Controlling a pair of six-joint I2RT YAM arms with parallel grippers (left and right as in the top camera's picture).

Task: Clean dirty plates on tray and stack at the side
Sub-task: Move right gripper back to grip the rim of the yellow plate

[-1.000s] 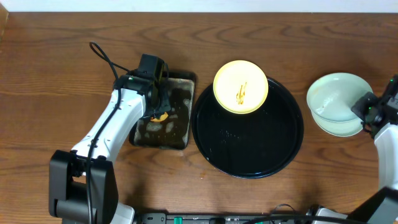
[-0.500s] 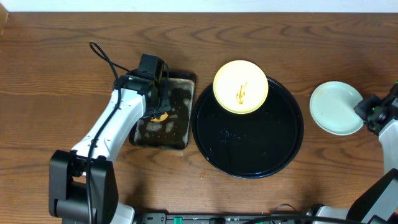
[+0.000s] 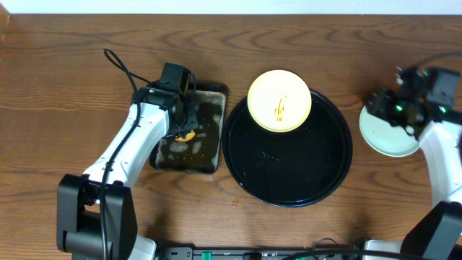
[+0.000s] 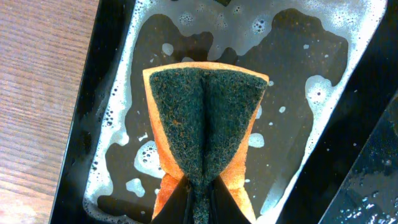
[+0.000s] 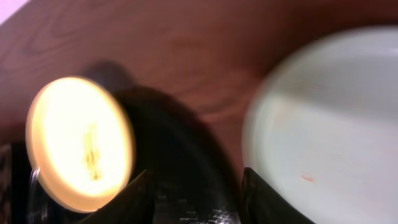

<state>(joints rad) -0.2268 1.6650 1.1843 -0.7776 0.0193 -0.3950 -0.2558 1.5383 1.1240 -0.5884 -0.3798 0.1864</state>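
Risks tipping the yellow plate (image 3: 279, 100), perched on the tray's (image 3: 289, 184) far rim, if scrubbed hard with the sponge (image 4: 205, 118) clenched in the left gripper (image 4: 199, 202) left of the tray, right gripper (image 5: 200, 198) spread empty over the mint plate (image 3: 382, 137) right of it

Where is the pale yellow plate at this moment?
In the overhead view, the pale yellow plate sits on the far-left edge of the black tray, overhanging its rim, right of the soapy pan.
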